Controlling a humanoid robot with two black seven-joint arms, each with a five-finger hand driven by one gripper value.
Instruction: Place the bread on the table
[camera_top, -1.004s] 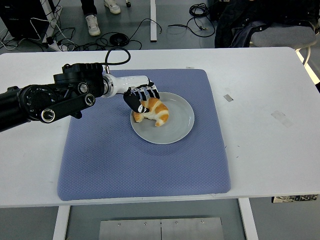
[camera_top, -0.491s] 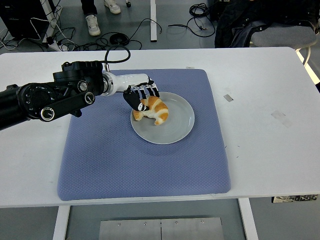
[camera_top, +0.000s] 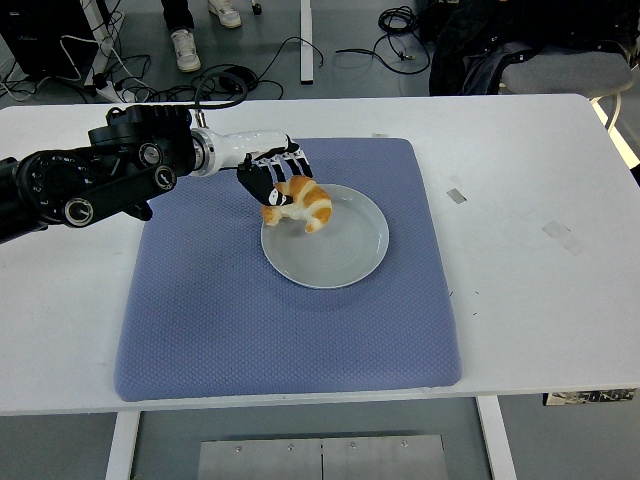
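A golden croissant (camera_top: 303, 203) hangs just above the upper left part of the grey plate (camera_top: 340, 255), held in my left hand (camera_top: 274, 183), whose black and white fingers are curled over its left end. The plate rests on the blue mat (camera_top: 250, 320) in the middle of the white table (camera_top: 540, 300). My left arm comes in from the left edge over the mat's upper left corner. The right arm is out of view.
Small tape marks (camera_top: 456, 194) lie on the table right of the mat. Beyond the far edge are cables on the floor, a person's feet (camera_top: 186, 47), and a chair with dark clothing (camera_top: 520, 55).
The left hand has lifted the croissant off the plate and drawn it up and slightly left. The arm has pulled back toward the left.
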